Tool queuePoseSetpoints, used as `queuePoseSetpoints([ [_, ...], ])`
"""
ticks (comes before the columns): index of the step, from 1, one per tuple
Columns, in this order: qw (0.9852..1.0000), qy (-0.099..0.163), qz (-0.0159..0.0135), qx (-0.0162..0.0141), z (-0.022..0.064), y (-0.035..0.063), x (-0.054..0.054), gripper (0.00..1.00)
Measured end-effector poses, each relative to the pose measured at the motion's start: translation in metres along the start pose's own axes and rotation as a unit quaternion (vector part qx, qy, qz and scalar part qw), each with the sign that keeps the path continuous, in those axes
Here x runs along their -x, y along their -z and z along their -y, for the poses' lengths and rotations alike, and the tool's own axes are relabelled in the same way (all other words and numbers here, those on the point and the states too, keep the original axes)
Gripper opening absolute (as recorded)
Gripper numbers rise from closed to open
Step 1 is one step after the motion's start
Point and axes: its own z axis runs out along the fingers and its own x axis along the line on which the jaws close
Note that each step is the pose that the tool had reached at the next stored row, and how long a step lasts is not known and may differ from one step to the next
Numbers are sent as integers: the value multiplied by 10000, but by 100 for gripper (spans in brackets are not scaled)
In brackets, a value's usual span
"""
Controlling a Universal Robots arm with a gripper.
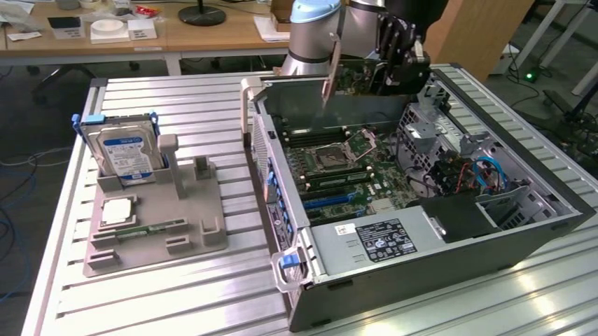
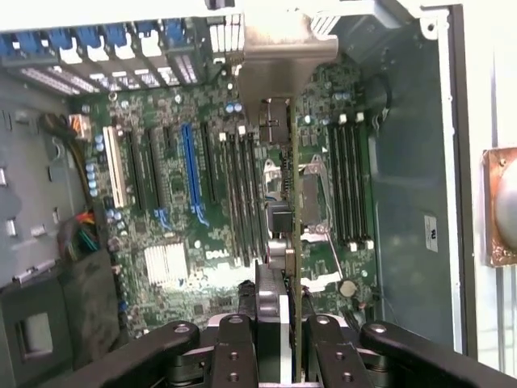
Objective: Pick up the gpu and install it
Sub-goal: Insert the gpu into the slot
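One gripper (image 1: 383, 73), jaws part-closed on the gpu (image 1: 353, 75), holds it upright above the open case (image 1: 439, 273). The exterior view gives that height. The wrist view gives the card edge-on between the fingers (image 2: 234, 356), over the case's motherboard (image 2: 178, 202) and not yet seated.

The gripper (image 2: 284, 323) clamps the gpu (image 2: 277, 214) edge-on over the green motherboard (image 2: 186, 234), the card crossing in front of the CPU socket, between the two banks of memory slots (image 2: 242, 194).
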Motion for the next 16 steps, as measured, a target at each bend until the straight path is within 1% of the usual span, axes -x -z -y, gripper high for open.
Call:
queuePoseSetpoints([
  [1,10000,26,3,-18,-2,-6,-1,28],
  [2,10000,45,10,-20,-9,-17,-3,28],
  [4,10000,95,19,-14,-23,-38,-13,28],
  [7,9998,221,23,-3,-28,-57,-26,28],
  [10,9996,293,26,2,-29,-62,-59,28],
  [13,9995,312,35,0,-28,-63,-97,28],
  [16,9995,311,37,0,-27,-64,-109,28],
])
